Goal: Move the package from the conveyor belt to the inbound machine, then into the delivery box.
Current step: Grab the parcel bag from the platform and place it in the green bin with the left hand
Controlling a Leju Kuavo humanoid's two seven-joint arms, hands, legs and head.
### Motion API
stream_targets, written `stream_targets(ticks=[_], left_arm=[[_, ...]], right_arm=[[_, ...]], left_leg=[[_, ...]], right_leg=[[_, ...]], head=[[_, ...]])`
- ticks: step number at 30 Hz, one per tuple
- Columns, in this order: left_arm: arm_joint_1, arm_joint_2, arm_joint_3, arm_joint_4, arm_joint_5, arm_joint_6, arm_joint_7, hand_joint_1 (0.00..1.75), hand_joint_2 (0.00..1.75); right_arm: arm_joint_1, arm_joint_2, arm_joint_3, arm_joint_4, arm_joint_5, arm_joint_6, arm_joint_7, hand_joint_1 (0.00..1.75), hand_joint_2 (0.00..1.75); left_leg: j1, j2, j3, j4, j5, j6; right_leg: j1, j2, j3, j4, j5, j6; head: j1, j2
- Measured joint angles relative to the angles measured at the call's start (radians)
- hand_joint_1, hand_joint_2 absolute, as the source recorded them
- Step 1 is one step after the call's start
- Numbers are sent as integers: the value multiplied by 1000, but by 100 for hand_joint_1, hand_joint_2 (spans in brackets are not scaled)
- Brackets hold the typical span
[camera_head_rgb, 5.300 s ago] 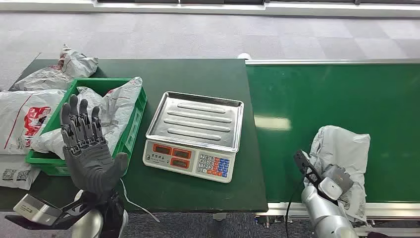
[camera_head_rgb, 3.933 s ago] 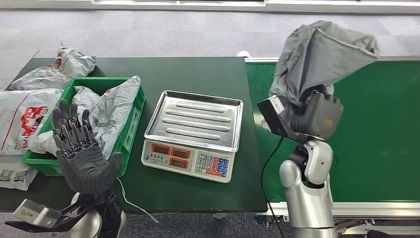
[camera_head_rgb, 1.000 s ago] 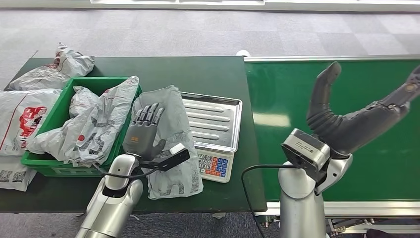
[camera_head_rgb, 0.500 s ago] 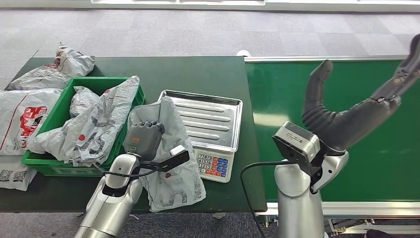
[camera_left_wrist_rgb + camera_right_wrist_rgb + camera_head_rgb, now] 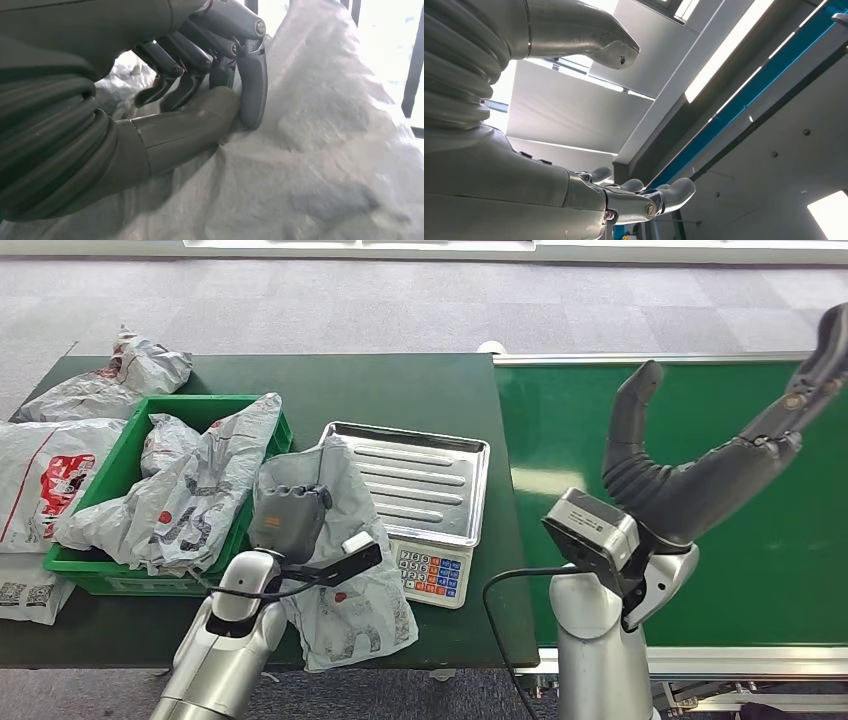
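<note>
**A:** Head view first. The package [image 5: 335,560], a grey poly mailer, lies crumpled on the worktop [image 5: 420,390], its far corner lapping over the near left edge of the scale [image 5: 420,505], the rest spilling toward the robot. The left hand [image 5: 290,518] sits on top of it, fingers curled down into the plastic.

**B:** And the right hand [image 5: 700,465]?

**A:** Raised above the conveyor belt [image 5: 770,570], fingers spread wide, holding nothing. The package is well off to its left, across the scale.

**B:** How will that bag handle, do you reckon?

**A:** Soft and floppy, I'd say, and light. It sags and folds wherever it isn't supported. The film looks slick, so a bunched fistful should hold better than a flat pinch. The delivery box [image 5: 135,455] sits just to the left of the left hand, already heaped with bags.

**B:** Left wrist view now.

**A:** Close in. The left hand [image 5: 200,85] has thumb [image 5: 185,125] and fingers [image 5: 252,80] closed together on a gathered ridge of the package [image 5: 310,170]. The film is pinched right between them, wrinkling outward from the grip. Most of the bag lies beyond and beneath the fingertips.

**B:** Right wrist view?

**A:** Looking upward at the ceiling [image 5: 744,115]. The right hand [image 5: 589,165] is spread apart, nothing between thumb and fingers.
</note>
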Motion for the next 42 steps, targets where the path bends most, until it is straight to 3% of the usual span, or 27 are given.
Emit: stream_targets(ticks=[1, 4, 8, 28, 29, 32, 33, 42], left_arm=[[1, 0, 3, -5, -3, 20, 1, 0, 175], [4, 1, 12, -21, -12, 63, 2, 0, 175], [11, 1, 17, -34, -16, 54, -7, 0, 175], [33, 6, 17, -12, -30, -154, -27, 0, 175], [33, 6, 17, -10, -30, -158, -27, 7, 175], [34, 7, 17, -7, -28, -156, -28, 138, 175], [34, 7, 17, -7, -25, -152, -29, 175, 175], [39, 8, 18, -35, -8, -111, -32, 175, 175]], right_arm=[[1, 0, 0, 0, -3, 0, -2, 0, 175], [4, 0, 0, 0, -14, 0, -6, 0, 175], [5, 0, 0, 0, -24, 0, -16, 0, 175], [7, 0, 2, 6, -36, 0, -16, 0, 175], [7, 0, 3, 7, -34, 0, -15, 0, 175], [7, 0, 7, 8, -23, 0, -12, 0, 175], [7, 0, 8, 8, -18, 0, -9, 0, 175], [7, 0, 20, 8, -16, 0, -4, 0, 175]], left_leg=[[0, 0, 0, 0, 0, 0], [0, 0, 0, 0, 0, 0], [0, 0, 0, 0, 0, 0], [0, 0, 0, 0, 0, 0], [0, 0, 1, 0, 0, 0], [0, 0, 1, 0, 0, 0], [0, 0, 1, 0, 0, 0], [0, -1, 1, 0, 0, 0]], right_leg=[[0, 0, 0, 0, 0, 0], [0, 0, 0, 0, 0, 0], [0, 0, 0, 0, 0, 0], [0, 0, 1, 0, 0, 0], [0, 0, 1, 0, 0, 0], [0, -1, 2, 0, 0, 0], [0, -1, 2, 0, 0, 0], [0, -2, 2, 0, 0, 0]], head=[[0, 0], [0, 0], [0, 0], [0, 0], [0, 0], [0, 0], [0, 0], [0, 0]])
